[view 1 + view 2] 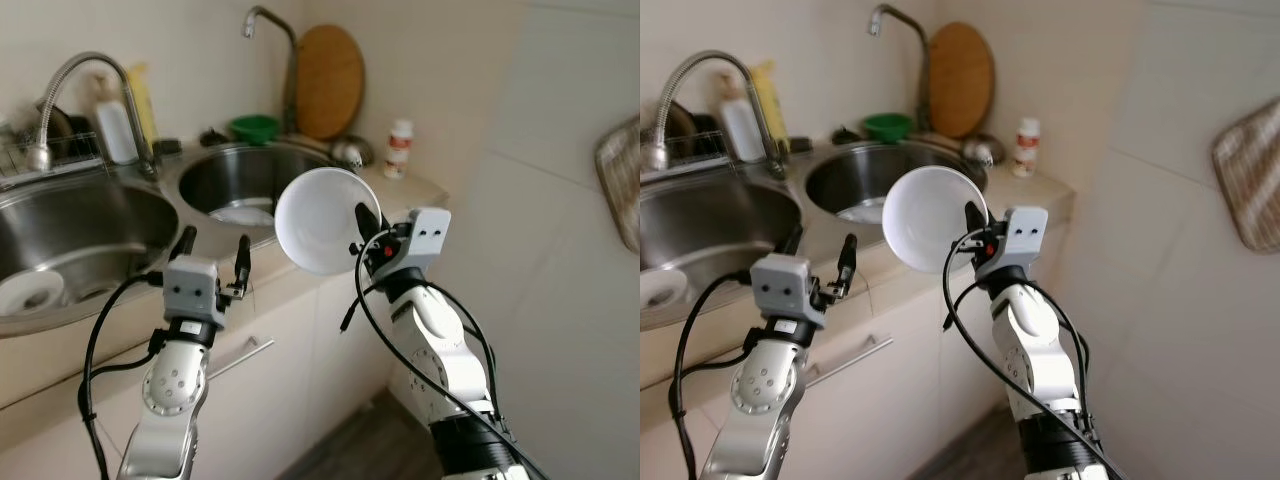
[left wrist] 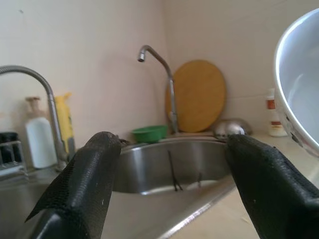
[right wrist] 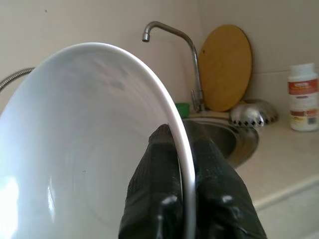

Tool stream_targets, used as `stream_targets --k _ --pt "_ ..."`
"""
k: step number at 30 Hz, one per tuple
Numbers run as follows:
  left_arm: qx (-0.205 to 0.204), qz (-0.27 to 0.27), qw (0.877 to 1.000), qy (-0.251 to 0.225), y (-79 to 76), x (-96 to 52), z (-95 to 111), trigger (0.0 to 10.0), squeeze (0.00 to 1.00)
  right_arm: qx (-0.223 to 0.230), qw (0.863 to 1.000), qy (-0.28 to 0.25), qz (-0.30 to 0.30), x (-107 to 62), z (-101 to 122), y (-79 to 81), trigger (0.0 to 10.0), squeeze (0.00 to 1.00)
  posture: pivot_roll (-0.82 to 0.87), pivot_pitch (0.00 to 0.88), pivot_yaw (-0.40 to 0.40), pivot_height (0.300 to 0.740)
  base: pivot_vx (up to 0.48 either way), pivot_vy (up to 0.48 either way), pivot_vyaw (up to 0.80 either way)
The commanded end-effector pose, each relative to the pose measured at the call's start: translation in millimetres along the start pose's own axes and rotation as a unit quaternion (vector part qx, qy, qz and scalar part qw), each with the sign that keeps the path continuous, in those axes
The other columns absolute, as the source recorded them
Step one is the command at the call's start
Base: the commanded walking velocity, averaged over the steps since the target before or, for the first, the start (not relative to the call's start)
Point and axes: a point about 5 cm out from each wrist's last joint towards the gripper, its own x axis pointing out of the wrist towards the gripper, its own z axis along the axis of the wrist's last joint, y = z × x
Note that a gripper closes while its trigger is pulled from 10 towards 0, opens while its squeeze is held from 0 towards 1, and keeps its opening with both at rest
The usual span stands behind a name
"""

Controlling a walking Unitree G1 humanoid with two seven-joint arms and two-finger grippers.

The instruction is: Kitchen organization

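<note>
Right gripper [image 1: 366,236] has its fingers clamped on the white bowl's [image 1: 322,220] rim — lifted off the counter [image 1: 300,277], not yet placed; left gripper [image 1: 212,254] waits, fingers apart.

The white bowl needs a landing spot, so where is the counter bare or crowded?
Bare: the counter strip in front of the round sink, and the corner beside the white bottle. Crowded: behind that sink, with green bowl and cutting board.

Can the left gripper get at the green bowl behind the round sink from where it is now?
Probably yes. The left gripper is open and empty at the counter's front edge, and the green bowl sits across the round sink, with only that open basin between. The right gripper, holding the white bowl, stays off to the side.
</note>
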Motion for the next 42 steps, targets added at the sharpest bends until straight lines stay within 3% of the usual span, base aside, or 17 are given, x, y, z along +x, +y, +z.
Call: stream_targets --k 1,11,14,15,16,17,20,22,24,25,28,31,32,34,40,42 --pt "-0.007 -0.014 1.000 -0.008 -9.1 1.4 3 10.0 0.00 -0.005 1.000 -0.008 -0.012 0.9 5 -6.5 0.0 0.00 0.14 0.000 -0.058 0.740 0.304 0.000 0.80" --pt "-0.006 -0.012 1.000 -0.012 -9.7 2.1 5 10.0 0.00 -0.009 1.000 -0.005 -0.015 4.8 4 -6.8 0.0 0.00 0.14 0.000 -0.058 0.740 0.057 0.000 0.80" --pt "-0.007 -0.013 1.000 -0.014 -10.3 3.0 6 10.0 0.00 -0.015 0.998 0.002 -0.056 14.1 6 -18.7 0.0 0.00 0.14 0.000 -0.058 0.740 0.000 0.000 0.53" --pt "-0.007 -0.013 1.000 -0.015 -10.4 3.1 6 10.0 0.00 -0.016 0.998 0.005 -0.065 16.0 6 -21.4 1.3 0.00 0.14 0.000 -0.058 0.740 0.000 0.000 0.00" --pt "-0.007 -0.013 1.000 -0.015 -10.5 3.2 6 10.0 0.00 -0.026 0.996 0.012 -0.078 19.5 6 -26.2 8.7 0.00 0.14 0.000 -0.058 0.740 0.000 0.000 0.00" --pt "-0.007 -0.013 1.000 -0.015 -10.5 3.3 6 10.0 0.00 -0.029 0.996 0.015 -0.083 21.1 6 -28.2 10.0 0.00 0.14 0.000 -0.058 0.740 0.000 0.000 0.00" --pt "-0.006 -0.013 1.000 -0.015 -10.5 3.7 6 10.0 0.00 -0.076 0.985 0.044 -0.148 33.8 5 -50.9 10.0 0.00 0.15 0.000 -0.062 0.740 0.000 0.000 0.00" --pt "-0.005 -0.013 1.000 -0.014 -10.5 3.9 6 10.0 0.00 -0.094 0.979 0.068 -0.165 36.6 0 -57.7 10.0 0.00 0.15 0.000 -0.063 0.740 0.000 0.000 0.00" --pt "-0.005 -0.012 1.000 -0.015 -10.6 4.3 7 10.0 0.00 -0.179 0.971 0.056 -0.147 42.1 4 -61.2 10.0 0.00 0.16 0.000 -0.063 0.740 0.000 0.000 0.00" --pt "-0.005 -0.012 1.000 -0.015 -10.7 4.4 7 10.0 0.00 -0.184 0.970 0.058 -0.146 43.3 4 -62.9 10.0 0.00 0.17 0.000 -0.063 0.740 0.000 0.000 0.00" --pt "-0.004 -0.012 1.000 -0.017 -10.1 4.3 8 10.0 0.00 -0.152 0.974 0.069 -0.152 48.3 7 -68.8 10.0 0.00 0.17 0.000 -0.068 0.740 0.000 0.000 0.00" --pt "-0.003 -0.009 1.000 -0.018 -7.6 2.3 9 10.0 0.00 -0.142 0.979 0.044 -0.141 52.7 9 -60.8 10.0 0.00 0.17 0.000 -0.073 0.740 0.000 0.000 0.00" --pt "-0.003 -0.008 1.000 -0.018 -7.7 2.1 9 10.0 0.00 -0.144 0.980 0.051 -0.127 53.0 5 -55.5 10.0 0.00 0.17 0.000 -0.072 0.740 0.000 0.000 0.00" --pt "-0.005 -0.011 1.000 -0.019 -10.1 2.6 9 10.0 0.00 -0.193 0.975 0.049 -0.103 50.8 0 -44.2 10.0 0.00 0.17 0.000 -0.069 0.740 0.000 0.000 0.80" --pt "-0.006 -0.015 1.000 -0.022 -10.2 2.7 10 10.0 0.00 -0.147 0.985 0.023 -0.093 49.2 3 -37.3 10.0 0.00 0.17 0.000 -0.064 0.740 0.000 0.000 0.80" --pt "-0.006 -0.017 1.000 -0.023 -10.7 3.0 10 10.0 0.00 -0.104 0.989 -0.013 -0.101 51.3 15 -38.2 10.0 0.00 0.17 0.000 -0.064 0.740 0.278 0.000 0.80"
